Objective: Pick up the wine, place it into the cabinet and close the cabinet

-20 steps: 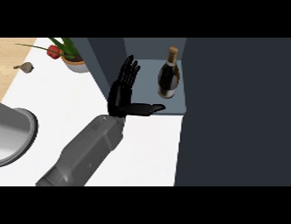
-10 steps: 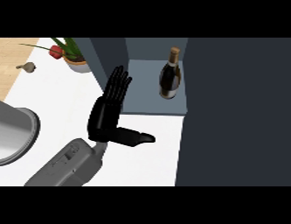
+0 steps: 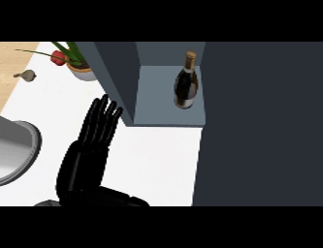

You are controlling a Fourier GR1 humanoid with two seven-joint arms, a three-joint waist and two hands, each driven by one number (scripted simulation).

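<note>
A black hand [image 3: 85, 160] rises from the lower left of the frame, its straight fingers [image 3: 101, 116] held close together and pointing toward the upper middle. The thumb [image 3: 121, 197] juts out sideways to the right along the lower edge.

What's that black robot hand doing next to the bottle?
The wine bottle stands upright inside the open cabinet, and nothing is holding it. The one hand in view is open in the air above the white counter, its fingers pointing toward the cabinet. The cabinet is not closed yet.
</note>
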